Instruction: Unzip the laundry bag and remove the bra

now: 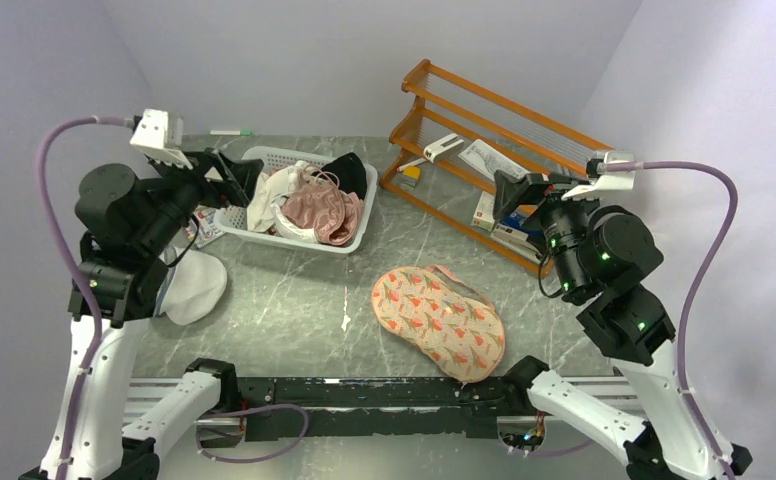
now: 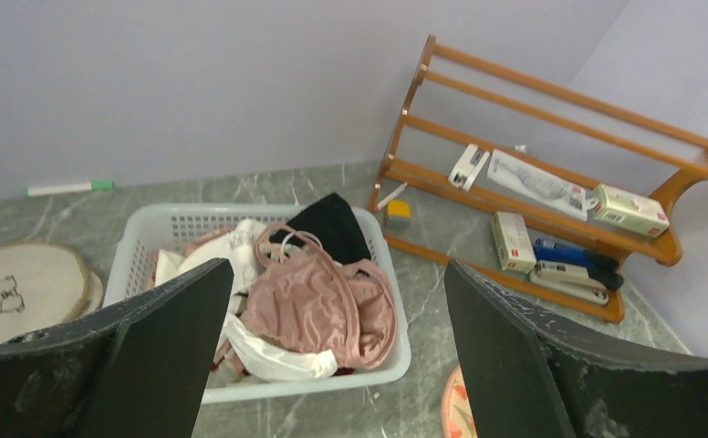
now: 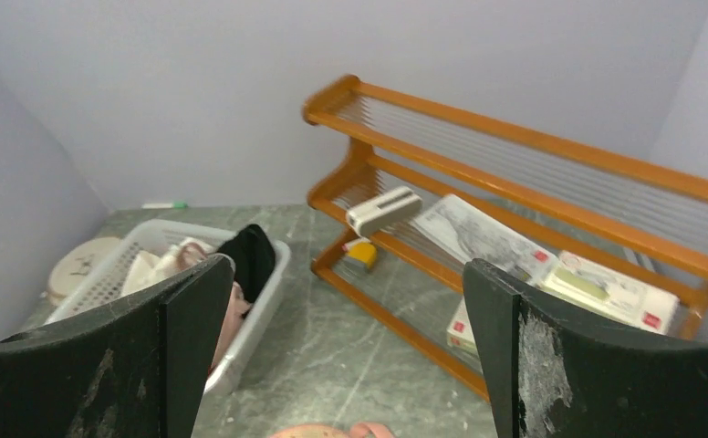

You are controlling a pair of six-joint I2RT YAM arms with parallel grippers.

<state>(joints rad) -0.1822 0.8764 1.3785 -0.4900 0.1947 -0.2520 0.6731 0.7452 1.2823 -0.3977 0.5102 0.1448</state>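
The bag lies closed on the desk. The left hand and right hand hang raised, fingers spread wide, holding nothing.

Marble table: laundry bag, white basket, wooden rack, mesh bag

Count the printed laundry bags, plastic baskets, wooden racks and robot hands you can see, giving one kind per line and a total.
printed laundry bag: 1
white plastic basket: 1
wooden rack: 1
robot hands: 2, the left hand and the right hand
Total: 5
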